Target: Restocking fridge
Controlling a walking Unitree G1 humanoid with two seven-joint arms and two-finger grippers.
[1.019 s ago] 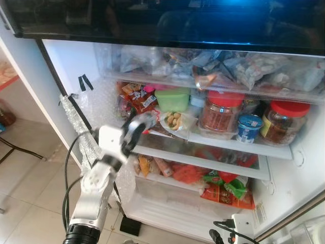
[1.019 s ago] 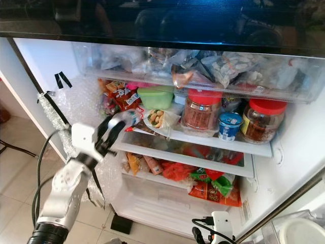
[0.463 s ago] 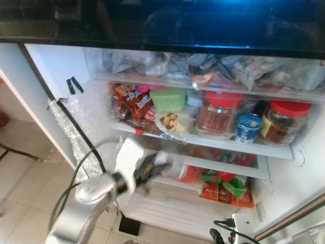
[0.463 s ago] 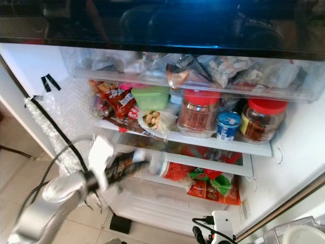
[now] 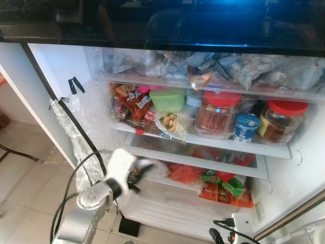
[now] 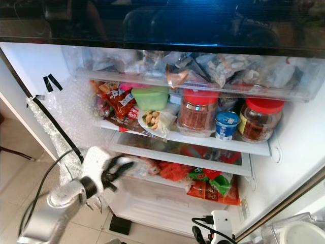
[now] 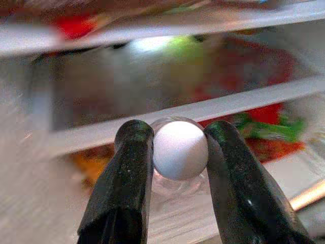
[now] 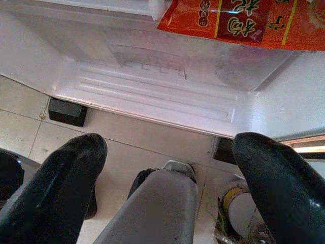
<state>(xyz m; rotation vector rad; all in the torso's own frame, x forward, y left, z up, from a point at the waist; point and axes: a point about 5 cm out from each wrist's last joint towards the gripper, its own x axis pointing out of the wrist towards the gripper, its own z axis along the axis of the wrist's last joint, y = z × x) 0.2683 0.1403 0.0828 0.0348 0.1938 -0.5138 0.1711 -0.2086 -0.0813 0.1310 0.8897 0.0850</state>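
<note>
The left gripper is pinching a small clear bottle with a round white cap in front of the fridge's lower shelf, above blurred red packets, while the right gripper is hanging spread over the tiled floor.

The left gripper comes down from the upper shelf to the lower shelf. Its fingers clamp a white-capped bottle, whose cap sits between the fingertips, snack packets just beyond.
</note>
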